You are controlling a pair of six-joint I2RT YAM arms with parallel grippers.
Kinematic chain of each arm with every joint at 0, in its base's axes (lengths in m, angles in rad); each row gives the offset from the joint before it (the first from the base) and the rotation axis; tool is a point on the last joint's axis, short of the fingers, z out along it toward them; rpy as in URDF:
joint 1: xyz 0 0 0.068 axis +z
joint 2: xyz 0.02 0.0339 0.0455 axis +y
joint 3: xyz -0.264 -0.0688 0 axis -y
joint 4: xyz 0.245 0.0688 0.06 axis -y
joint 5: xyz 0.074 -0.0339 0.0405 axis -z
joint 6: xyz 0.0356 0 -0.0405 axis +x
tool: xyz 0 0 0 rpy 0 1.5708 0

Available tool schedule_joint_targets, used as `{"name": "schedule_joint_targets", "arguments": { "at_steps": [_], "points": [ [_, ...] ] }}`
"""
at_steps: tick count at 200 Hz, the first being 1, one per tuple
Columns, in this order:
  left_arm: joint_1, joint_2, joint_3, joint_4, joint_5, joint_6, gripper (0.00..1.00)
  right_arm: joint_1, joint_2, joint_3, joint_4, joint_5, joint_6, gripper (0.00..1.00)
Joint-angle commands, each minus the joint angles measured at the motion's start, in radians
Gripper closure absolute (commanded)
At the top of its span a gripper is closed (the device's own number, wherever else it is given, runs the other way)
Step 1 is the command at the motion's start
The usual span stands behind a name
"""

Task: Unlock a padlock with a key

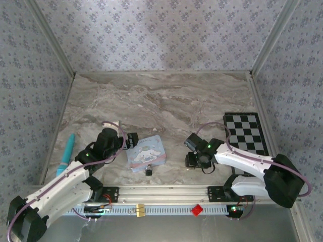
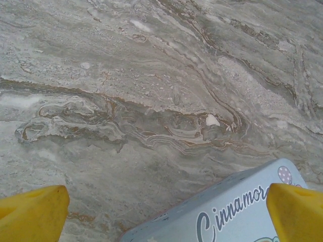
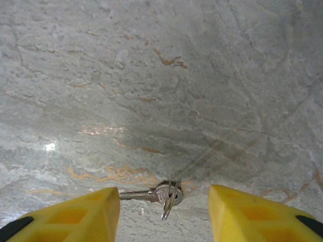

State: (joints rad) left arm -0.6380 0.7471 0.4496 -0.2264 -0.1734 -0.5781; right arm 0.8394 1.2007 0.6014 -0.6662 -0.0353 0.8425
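Note:
The silver key (image 3: 160, 193) lies flat on the marble with its ring standing up. It sits between the yellow fingers of my right gripper (image 3: 164, 201), which is closing; the blade's tip runs behind the left finger (image 3: 86, 214), and the right one is clear of it. From above, the right gripper (image 1: 193, 160) points down at the table right of centre. The padlock (image 1: 149, 170), tiny and dark, rests just in front of the light-blue tin (image 1: 146, 153). My left gripper (image 1: 132, 141) is open at the tin's left end, with the tin (image 2: 237, 217) lying below its fingers.
A teal pen-like stick (image 1: 67, 154) lies near the left wall. A checkerboard mat (image 1: 246, 133) covers the right side of the table. Patterned walls enclose the table on three sides, and the metal rail (image 1: 166, 194) runs along the near edge.

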Motion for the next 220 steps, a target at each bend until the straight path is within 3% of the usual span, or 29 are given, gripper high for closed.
{"name": "schedule_joint_targets", "arguments": {
  "at_steps": [1,132,220],
  "points": [
    [-0.008,-0.008,-0.003,0.026,-0.019,-0.011,0.0,-0.007,0.013,-0.017,0.019,-0.009,0.026,0.52],
    [-0.009,0.005,0.001,0.037,-0.033,-0.025,0.0,0.003,0.03,-0.061,0.102,-0.03,0.073,0.85],
    [-0.009,0.033,0.011,0.058,-0.02,-0.034,0.0,-0.09,-0.161,-0.136,0.175,-0.08,0.157,0.98]
  ]
}}
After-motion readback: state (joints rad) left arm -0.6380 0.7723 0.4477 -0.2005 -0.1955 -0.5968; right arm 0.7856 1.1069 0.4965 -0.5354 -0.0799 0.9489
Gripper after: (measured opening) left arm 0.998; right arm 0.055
